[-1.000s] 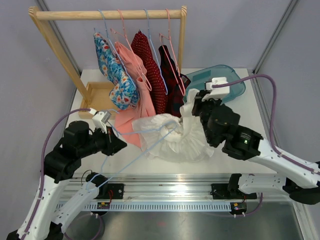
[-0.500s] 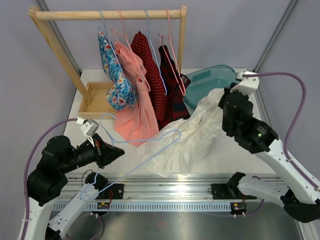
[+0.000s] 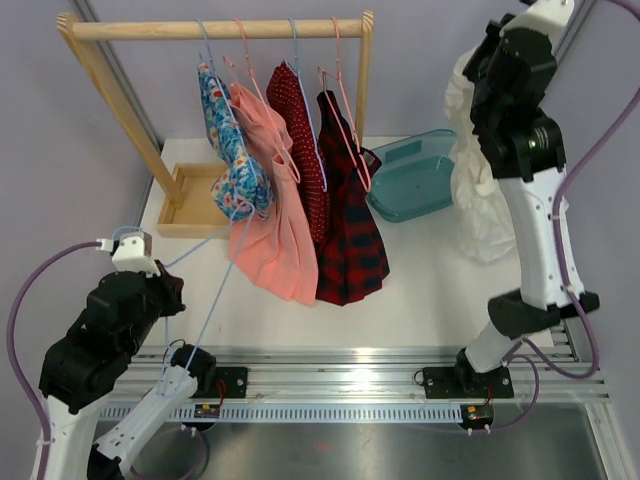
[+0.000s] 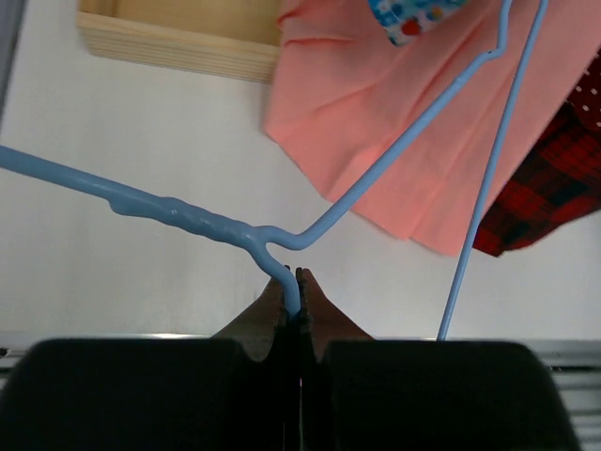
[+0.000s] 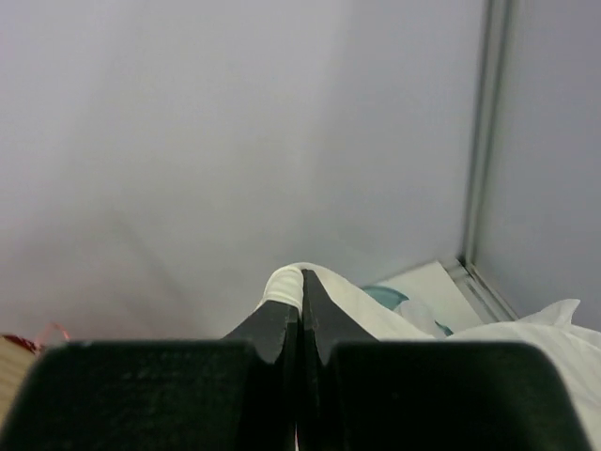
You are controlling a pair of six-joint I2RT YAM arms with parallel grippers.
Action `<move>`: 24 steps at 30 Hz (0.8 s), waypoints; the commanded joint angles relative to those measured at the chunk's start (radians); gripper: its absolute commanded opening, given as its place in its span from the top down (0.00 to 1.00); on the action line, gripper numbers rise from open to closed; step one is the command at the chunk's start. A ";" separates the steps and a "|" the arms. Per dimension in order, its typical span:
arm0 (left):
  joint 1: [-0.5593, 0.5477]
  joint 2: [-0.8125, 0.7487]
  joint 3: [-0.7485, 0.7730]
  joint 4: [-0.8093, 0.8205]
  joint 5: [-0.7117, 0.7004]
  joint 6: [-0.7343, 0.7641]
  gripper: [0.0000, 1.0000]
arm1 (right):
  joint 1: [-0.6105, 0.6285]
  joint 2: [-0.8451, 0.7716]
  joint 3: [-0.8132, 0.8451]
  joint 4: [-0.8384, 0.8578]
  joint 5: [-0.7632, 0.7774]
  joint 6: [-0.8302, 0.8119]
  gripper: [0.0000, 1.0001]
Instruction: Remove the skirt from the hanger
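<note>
The white skirt hangs free at the right, clear of the hanger, its lower part reaching the table beside the bin. My right gripper is raised high and shut on the skirt's waistband. The light blue wire hanger is bare and slants from near my left arm toward the pink garment. My left gripper is shut on the hanger at its neck, near the table's front left.
A wooden rack stands at the back left with a floral garment, a pink one, a red dotted one and a dark plaid one on hangers. A teal bin lies at the back right.
My right arm swung up and right, pulling the white skirt off the hanger and lifting it off the table. My left arm drew the bare hanger back toward the near left.
</note>
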 commanded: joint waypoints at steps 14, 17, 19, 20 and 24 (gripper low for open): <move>0.001 0.315 0.309 0.071 -0.355 0.096 1.00 | -0.175 0.199 -0.128 0.507 -0.204 0.078 1.00; 0.001 0.403 0.406 0.117 -0.428 0.153 1.00 | -0.200 0.230 -0.233 0.515 -0.247 0.172 1.00; 0.013 0.443 0.449 0.205 -0.459 0.217 1.00 | -0.203 0.242 -0.287 0.489 -0.290 0.231 1.00; 0.024 0.487 0.467 0.233 -0.458 0.236 1.00 | -0.205 0.250 -0.341 0.478 -0.325 0.248 0.91; 0.132 0.658 0.607 0.394 -0.361 0.361 1.00 | -0.205 0.213 -0.575 0.432 -0.553 0.380 0.00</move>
